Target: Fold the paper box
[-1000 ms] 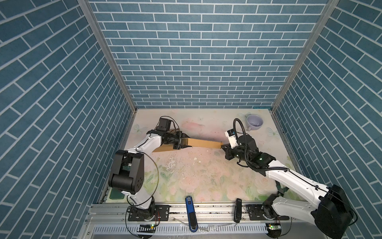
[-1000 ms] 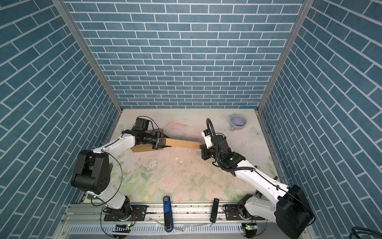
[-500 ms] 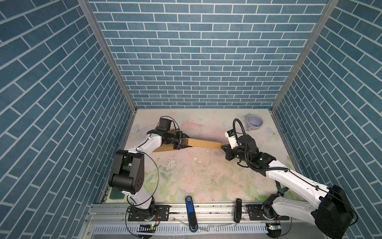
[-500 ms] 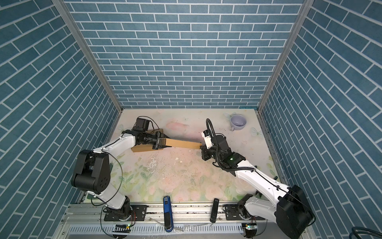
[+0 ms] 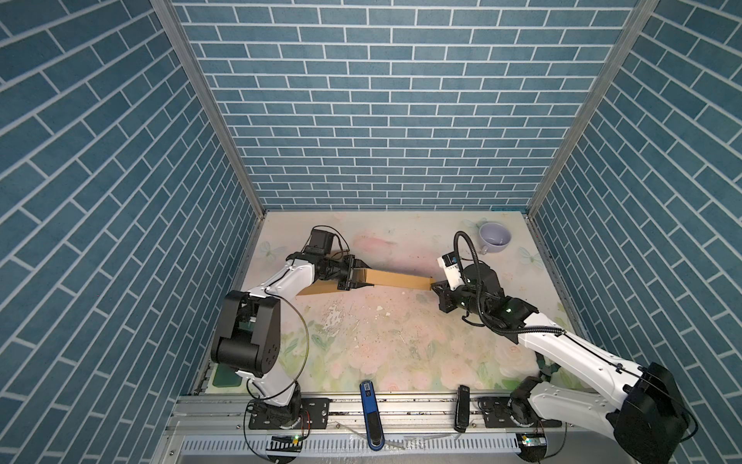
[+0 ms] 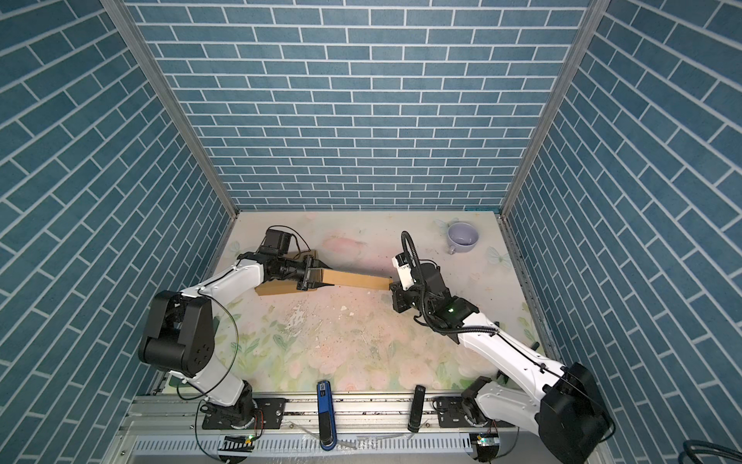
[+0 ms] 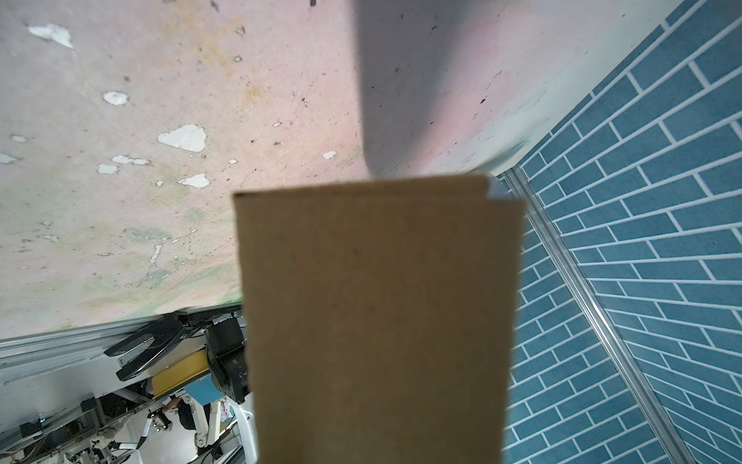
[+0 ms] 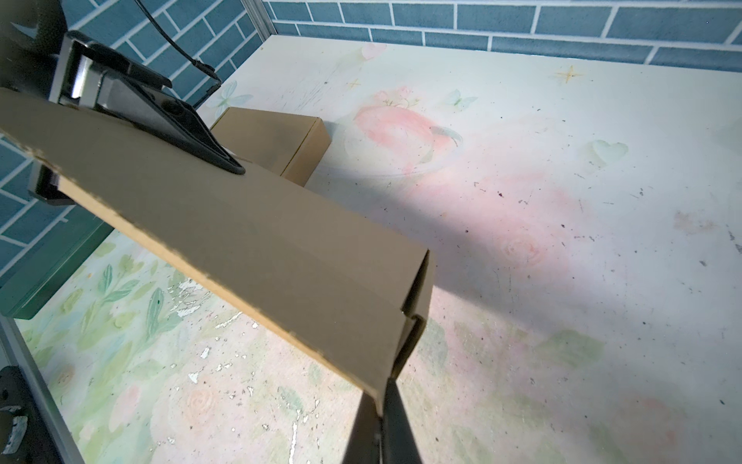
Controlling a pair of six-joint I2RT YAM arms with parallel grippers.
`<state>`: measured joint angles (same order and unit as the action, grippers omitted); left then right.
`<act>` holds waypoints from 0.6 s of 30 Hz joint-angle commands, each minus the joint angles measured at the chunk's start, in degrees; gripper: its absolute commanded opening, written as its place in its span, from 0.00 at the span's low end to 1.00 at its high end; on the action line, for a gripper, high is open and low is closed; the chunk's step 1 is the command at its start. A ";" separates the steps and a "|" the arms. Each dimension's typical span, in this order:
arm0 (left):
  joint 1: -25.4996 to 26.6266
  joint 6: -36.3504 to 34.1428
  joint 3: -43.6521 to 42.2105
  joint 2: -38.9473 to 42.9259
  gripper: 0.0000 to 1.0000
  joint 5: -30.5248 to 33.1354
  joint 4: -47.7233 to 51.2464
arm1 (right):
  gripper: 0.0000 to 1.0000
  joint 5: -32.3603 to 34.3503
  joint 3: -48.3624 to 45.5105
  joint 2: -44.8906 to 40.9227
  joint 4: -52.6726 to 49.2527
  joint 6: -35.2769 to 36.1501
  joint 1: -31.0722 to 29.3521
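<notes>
The paper box (image 5: 397, 278) (image 6: 355, 279) is an open brown cardboard sleeve. It hangs above the table, stretched between my two grippers. My left gripper (image 5: 363, 276) (image 6: 321, 275) straddles its left end, one finger (image 8: 168, 120) lying on the upper face, and is shut on it. In the left wrist view the cardboard (image 7: 377, 321) fills the middle and hides the jaws. My right gripper (image 5: 437, 287) (image 6: 392, 286) (image 8: 379, 401) is shut on the lower corner of the right end, where two layers of the sleeve (image 8: 241, 233) show.
A second brown box, folded shut (image 8: 273, 140) (image 5: 317, 287) (image 6: 277, 288), lies on the table under my left wrist. A lavender mug (image 5: 496, 237) (image 6: 463, 239) stands at the back right. A blue tool (image 5: 369, 405) and a black one (image 5: 462, 405) rest on the front rail.
</notes>
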<state>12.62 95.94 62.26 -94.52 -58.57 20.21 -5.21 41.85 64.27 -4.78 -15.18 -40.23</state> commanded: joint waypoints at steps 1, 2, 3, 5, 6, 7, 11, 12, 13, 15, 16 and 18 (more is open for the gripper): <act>0.47 2.04 0.32 -0.05 0.00 -1.36 -3.11 | 0.00 -1.03 -1.71 -0.54 -0.64 -1.07 -1.12; 0.43 2.10 0.32 -0.01 0.00 -1.37 -3.23 | 0.00 -1.24 -1.94 -0.46 -0.07 -1.69 -1.17; 0.47 2.21 0.32 -0.05 0.00 -1.38 -3.37 | 0.00 -1.58 -2.34 -0.38 0.95 -2.56 -1.17; 0.49 2.30 0.32 -0.05 0.00 -1.41 -3.60 | 0.00 -1.76 -2.73 -0.24 1.82 -3.47 -1.17; 0.43 2.31 0.27 -0.05 0.00 -1.37 -3.63 | 0.00 -1.44 -2.95 -0.20 1.79 -3.64 -1.17; 0.47 2.32 0.23 -0.01 0.00 -1.47 -3.64 | 0.00 -1.31 -2.99 -0.36 1.66 -3.56 -1.17; 0.48 2.41 0.58 -0.08 0.00 -1.50 -3.76 | 0.00 -1.46 -2.74 -0.89 0.70 -2.69 -1.09; 0.47 2.41 0.66 -0.21 0.00 -1.43 -3.77 | 0.00 -1.38 -2.65 -0.92 0.57 -2.58 -1.15; 0.48 2.46 0.67 -0.12 0.00 -1.44 -3.76 | 0.00 -1.21 -2.70 -0.99 0.60 -2.50 -1.10; 0.47 2.78 0.67 -0.06 0.00 -1.38 -4.05 | 0.00 -1.14 -3.03 -1.12 0.91 -2.22 -1.08; 0.43 3.24 0.59 -0.02 0.00 -1.32 -4.64 | 0.00 -0.95 -3.38 -1.17 1.44 -2.22 -1.09; 0.51 4.09 0.35 0.26 0.00 -1.23 -5.62 | 0.00 -1.01 -4.37 -1.40 3.27 -2.31 -1.16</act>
<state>12.86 97.19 62.26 -94.52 -58.15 18.55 -4.29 39.90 63.81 -1.63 -17.32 -40.29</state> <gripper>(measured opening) 0.416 0.043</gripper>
